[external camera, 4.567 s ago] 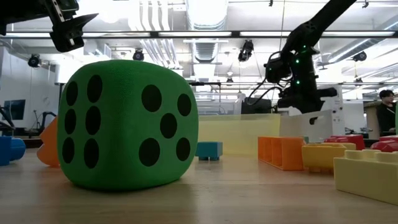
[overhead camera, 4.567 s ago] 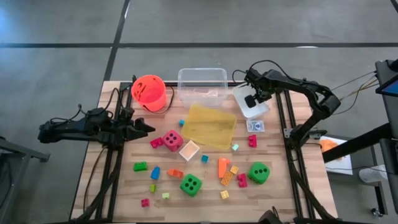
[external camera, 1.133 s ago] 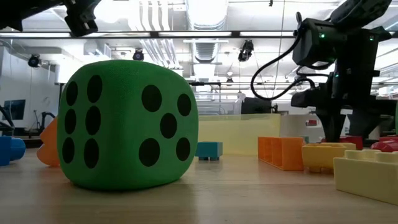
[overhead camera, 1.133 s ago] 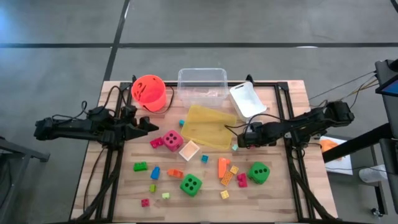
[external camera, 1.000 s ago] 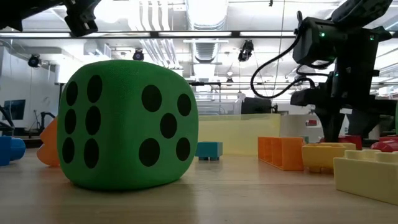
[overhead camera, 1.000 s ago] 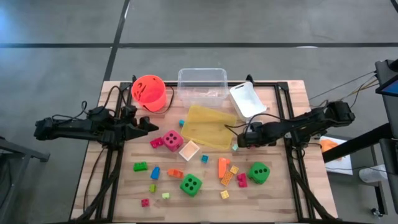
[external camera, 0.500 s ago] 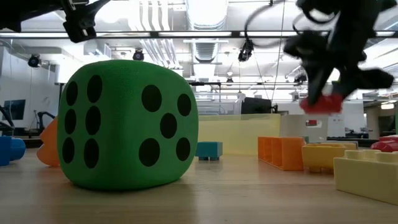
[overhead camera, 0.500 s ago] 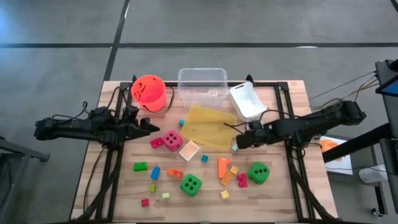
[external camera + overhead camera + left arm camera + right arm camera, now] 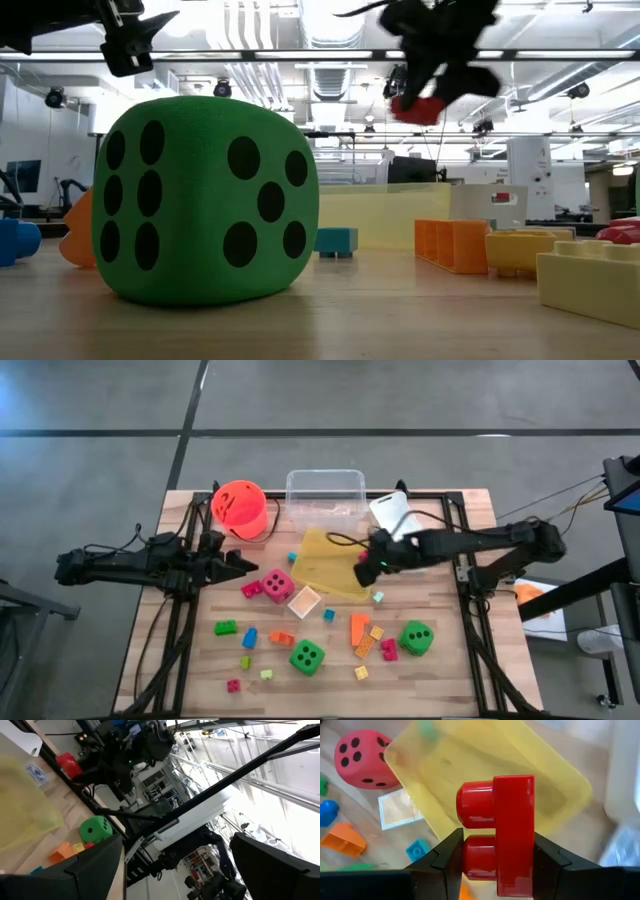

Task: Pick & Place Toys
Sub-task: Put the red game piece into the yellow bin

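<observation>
My right gripper [image 9: 366,566] hangs over the right part of the yellow tray [image 9: 330,565], shut on a red two-stud block [image 9: 506,834], which shows high above the table in the low view [image 9: 419,108]. My left gripper [image 9: 246,563] waits open at the table's left, beside the pink die [image 9: 277,584], its fingers wide apart [image 9: 176,840]. Two green dice [image 9: 307,656] [image 9: 416,637] and several small bright blocks [image 9: 366,635] lie on the near half of the table. My right gripper pinches the red block between its two fingers. One finger [image 9: 449,854] is on the lower stud [image 9: 476,856], the other [image 9: 546,856] on the flat side opposite [image 9: 531,851]. The fingers slant down from the table's right. The block is lifted clear, above the yellow tray.
An orange bucket [image 9: 239,508], a clear tray [image 9: 325,495] and a white tray [image 9: 393,513] stand along the far edge. A small card [image 9: 34,771] lies right of the yellow tray. A clear square piece [image 9: 303,601] lies beside the pink die.
My right gripper has lifted the red block off the table at the yellow tray's right, risen well up and gone toward the table's left and far edge, rolling its wrist. The block now hangs over the tray.
</observation>
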Tool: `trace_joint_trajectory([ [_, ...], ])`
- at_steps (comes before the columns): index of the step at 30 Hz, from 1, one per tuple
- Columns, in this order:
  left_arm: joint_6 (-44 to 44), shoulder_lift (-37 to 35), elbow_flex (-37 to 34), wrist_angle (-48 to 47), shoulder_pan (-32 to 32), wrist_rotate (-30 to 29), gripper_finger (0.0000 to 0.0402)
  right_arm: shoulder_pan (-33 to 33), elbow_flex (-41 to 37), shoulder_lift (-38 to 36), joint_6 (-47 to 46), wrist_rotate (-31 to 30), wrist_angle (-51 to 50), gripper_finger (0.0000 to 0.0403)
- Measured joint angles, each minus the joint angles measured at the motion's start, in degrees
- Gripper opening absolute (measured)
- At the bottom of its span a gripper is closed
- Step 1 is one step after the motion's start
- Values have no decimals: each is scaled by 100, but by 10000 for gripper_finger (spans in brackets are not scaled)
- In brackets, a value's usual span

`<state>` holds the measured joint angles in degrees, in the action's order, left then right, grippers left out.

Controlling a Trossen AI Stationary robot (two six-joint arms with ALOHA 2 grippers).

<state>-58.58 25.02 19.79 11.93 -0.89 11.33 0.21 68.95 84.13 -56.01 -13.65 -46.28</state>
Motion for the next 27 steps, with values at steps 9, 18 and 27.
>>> trace_joint_trajectory([
  [9, -3, -6, 0, 1, 3, 243, 370, -293, 634, 1655, 1929, 926, -164, 155],
  [18, 4, -4, 0, 1, 3, 245, 370, -208, 588, 2068, 2819, 1074, -111, 155],
  [27, 21, -2, 0, -6, 3, 245, 370, -194, 575, 2378, 3416, 1067, 1, 155],
])
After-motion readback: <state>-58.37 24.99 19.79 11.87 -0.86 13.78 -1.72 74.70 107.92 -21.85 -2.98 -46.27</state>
